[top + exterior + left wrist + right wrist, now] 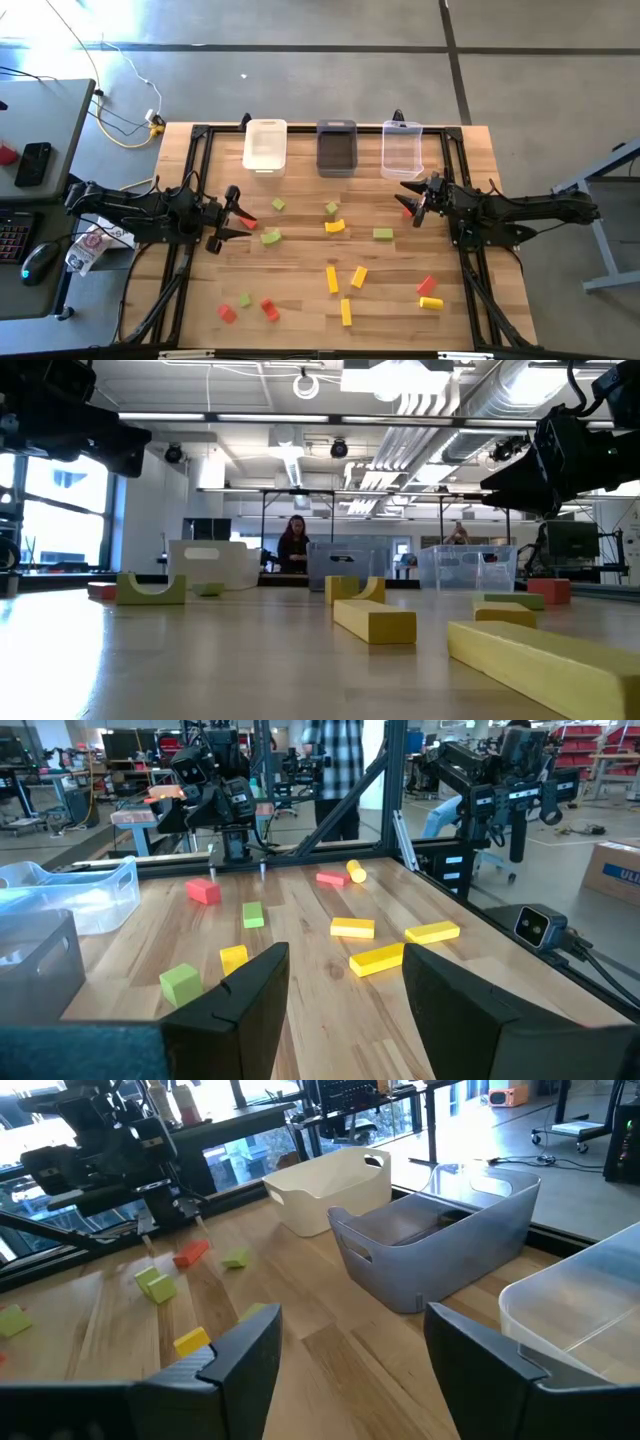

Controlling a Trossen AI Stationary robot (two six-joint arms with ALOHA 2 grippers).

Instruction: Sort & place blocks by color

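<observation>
Red, yellow and light green blocks lie scattered flat on the wooden table. My left gripper hovers open at the table's left side, above a red block and beside a green block. My right gripper hovers open at the right side, just in front of the clear bin, with a red block below it. In the left wrist view the open left gripper has nothing between its fingers. The right gripper is just as bare in its own view.
Three bins stand in a row along the far edge: the white bin, the dark grey bin and the clear one. Yellow bars and red blocks lie toward the near edge. A person stands in the room beyond.
</observation>
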